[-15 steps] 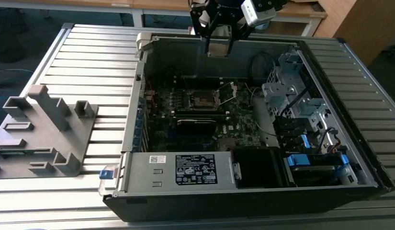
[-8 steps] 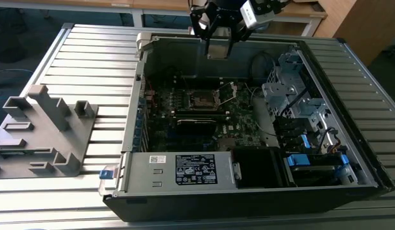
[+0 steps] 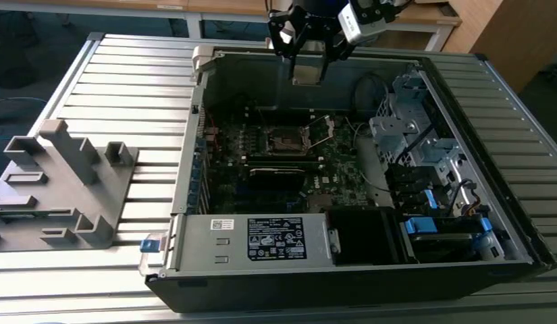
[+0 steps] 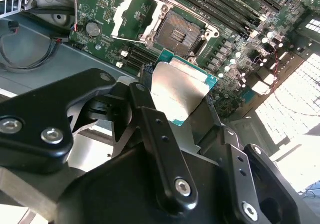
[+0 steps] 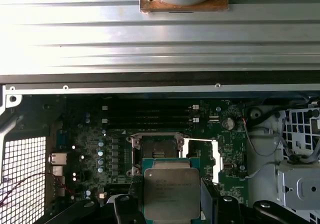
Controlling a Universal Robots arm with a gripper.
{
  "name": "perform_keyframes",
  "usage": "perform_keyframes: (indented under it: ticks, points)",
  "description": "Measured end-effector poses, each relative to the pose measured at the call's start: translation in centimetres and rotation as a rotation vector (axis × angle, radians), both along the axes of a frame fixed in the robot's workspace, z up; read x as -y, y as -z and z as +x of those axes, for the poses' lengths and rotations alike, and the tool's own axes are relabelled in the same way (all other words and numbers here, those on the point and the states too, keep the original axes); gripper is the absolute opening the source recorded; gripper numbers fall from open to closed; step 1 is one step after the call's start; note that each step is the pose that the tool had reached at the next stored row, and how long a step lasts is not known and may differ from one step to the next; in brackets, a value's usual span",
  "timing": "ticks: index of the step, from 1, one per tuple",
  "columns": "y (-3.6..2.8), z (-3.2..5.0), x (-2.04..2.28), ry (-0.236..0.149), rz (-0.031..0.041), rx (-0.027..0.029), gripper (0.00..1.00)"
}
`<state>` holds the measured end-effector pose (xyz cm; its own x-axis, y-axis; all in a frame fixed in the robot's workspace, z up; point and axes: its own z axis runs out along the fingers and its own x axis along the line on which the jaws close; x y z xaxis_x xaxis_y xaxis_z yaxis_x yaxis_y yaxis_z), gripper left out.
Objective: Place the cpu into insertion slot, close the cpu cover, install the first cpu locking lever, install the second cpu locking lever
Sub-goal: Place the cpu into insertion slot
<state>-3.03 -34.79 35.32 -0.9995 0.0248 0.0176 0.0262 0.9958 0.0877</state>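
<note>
Arm comes down over the open PC case (image 3: pixel 350 273) on the desk (image 3: pixel 125 81), gripper (image 3: pixel 307 67) pointing straight down, hanging high above the mobo. It's clamped on one cpu (image 5: pixel 171 194), held flat w/ metal top facing the wrist cams, near the one bare socket (image 5: pixel 157 149). One cpu cover (image 5: pixel 216 159), flipped open just beside the socket.

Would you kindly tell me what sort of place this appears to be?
Probably a robotics lab or test bench: an open computer case sits on a slotted metal table beside a grey fixture, with wooden desks behind, and the gripper holds the cpu above the motherboard.
</note>
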Motion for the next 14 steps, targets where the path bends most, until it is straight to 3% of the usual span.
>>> perform_keyframes:
  ticks: [3,9,14]
  points:
    - [0.1,-0.01,0.0,0.0,0.0004,0.0018,0.54]
    - [0.64,-0.06,0.0,0.0,-0.0001,0.017,0.54]
    - [0.75,-0.07,0.0,0.0,0.0003,0.0185,0.54]
